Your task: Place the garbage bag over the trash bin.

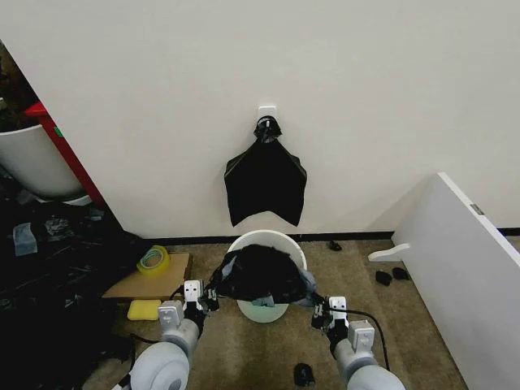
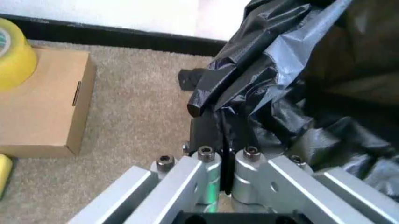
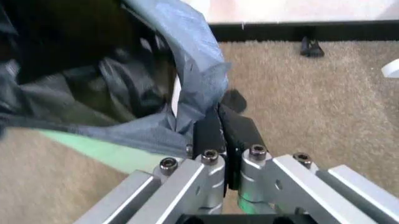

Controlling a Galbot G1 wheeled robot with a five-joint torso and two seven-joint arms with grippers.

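garbage bag (image 1: 262, 272): bottom centre of frame, stretched open across top of trash bin (image 1: 266, 310) on carpet | left gripper (image 1: 210, 294): closed, pinching bag's left edge beside bin | right gripper (image 1: 317, 307): closed, pinching bag's right edge | bin rim (image 1: 268, 236): white, showing behind bag near wall

The bag (image 1: 262, 273), thin, glossy black and wrinkled, is spread open over the mouth of the bin (image 1: 280, 241), stretched out to either side. The bin is round and white, upright on the carpet near the wall.
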